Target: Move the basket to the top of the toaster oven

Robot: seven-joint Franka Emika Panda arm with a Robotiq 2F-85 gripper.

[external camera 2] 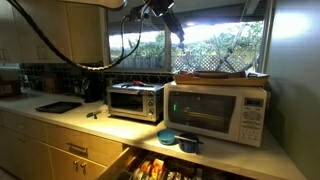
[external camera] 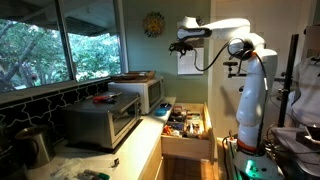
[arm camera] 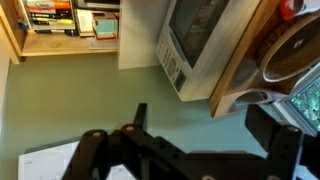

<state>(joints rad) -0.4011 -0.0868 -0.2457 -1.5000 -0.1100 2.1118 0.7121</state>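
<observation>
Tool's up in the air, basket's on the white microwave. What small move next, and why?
Probably bring the tool down toward the basket: it hangs open, high up and apart from it, and the basket sits on the microwave, not the toaster oven.

The toaster oven (external camera: 100,122) is matt metal, the basket (external camera 2: 220,75) looks woven.

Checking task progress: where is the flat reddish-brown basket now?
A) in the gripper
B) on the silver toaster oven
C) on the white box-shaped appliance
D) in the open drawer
C: the flat reddish-brown basket lies on top of the white box-shaped appliance, beside the silver-grey toaster oven.
</observation>
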